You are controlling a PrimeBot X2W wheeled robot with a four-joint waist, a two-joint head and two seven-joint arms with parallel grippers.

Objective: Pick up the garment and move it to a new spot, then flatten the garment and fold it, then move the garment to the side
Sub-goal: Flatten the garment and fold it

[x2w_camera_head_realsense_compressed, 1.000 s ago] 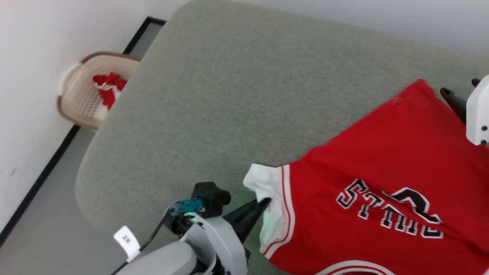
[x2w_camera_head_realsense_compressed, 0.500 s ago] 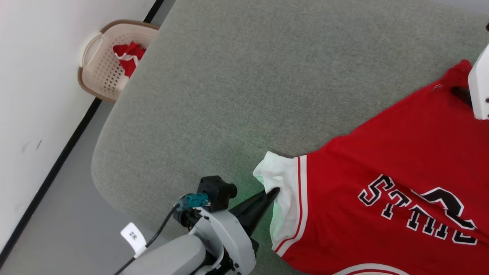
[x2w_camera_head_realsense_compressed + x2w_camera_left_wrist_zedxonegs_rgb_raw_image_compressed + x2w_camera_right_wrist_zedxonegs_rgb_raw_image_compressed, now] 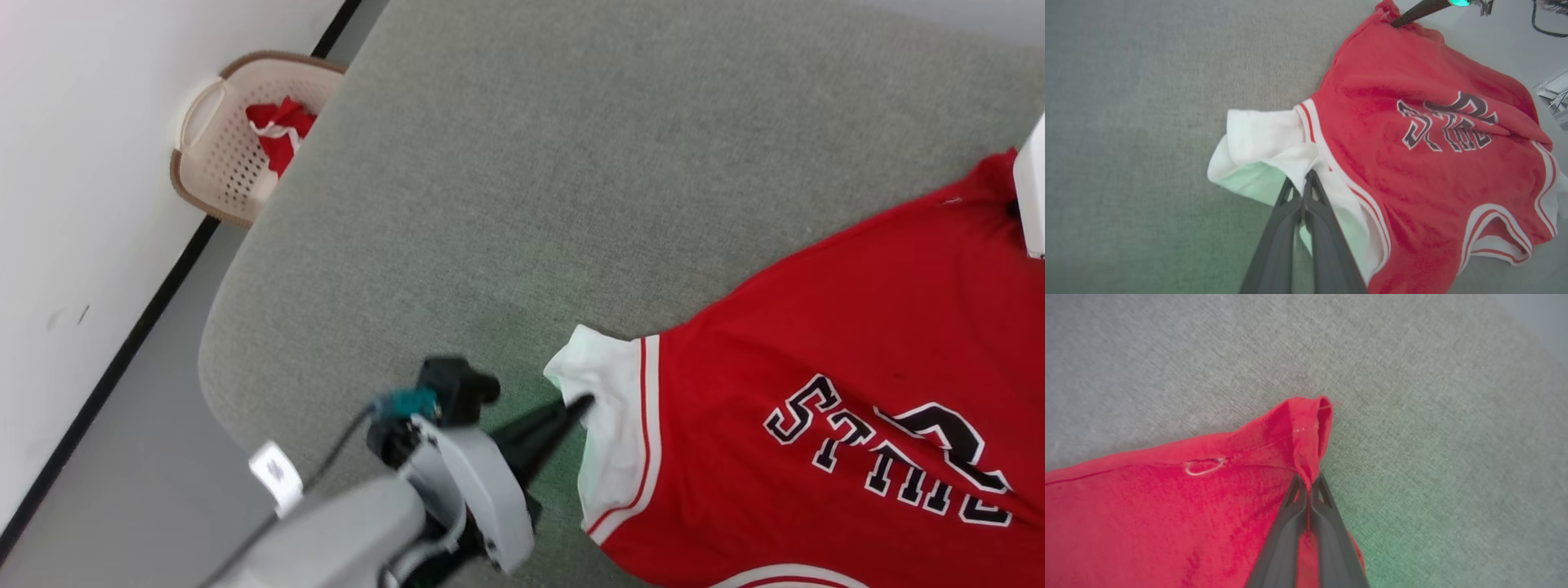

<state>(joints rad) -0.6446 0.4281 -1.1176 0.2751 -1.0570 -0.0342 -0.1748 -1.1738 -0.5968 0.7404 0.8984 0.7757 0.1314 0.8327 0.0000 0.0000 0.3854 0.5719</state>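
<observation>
The garment (image 3: 824,327), a red jersey with white sleeves and black lettering, lies spread on the grey-green cushioned surface (image 3: 522,180) at the right. My left gripper (image 3: 581,403) is shut on the white sleeve (image 3: 1265,139); its dark fingers (image 3: 1306,204) pinch the cloth in the left wrist view. My right gripper (image 3: 1308,482) is shut on the red hem corner (image 3: 1306,424), which bunches up between its tips. That arm's pale housing (image 3: 1030,196) shows at the head view's right edge, and its dark finger (image 3: 1412,10) reaches the garment's far corner in the left wrist view.
A beige perforated laundry basket (image 3: 220,155) holding red cloth (image 3: 282,131) stands on the floor at the upper left, beside the white wall (image 3: 73,163) with its black skirting. Bare cushion stretches left of and above the garment.
The right gripper has closed on the hem corner, having stood open a second ago. The head camera shifted, so the whole scene sits differently. The left gripper keeps its hold on the sleeve.
</observation>
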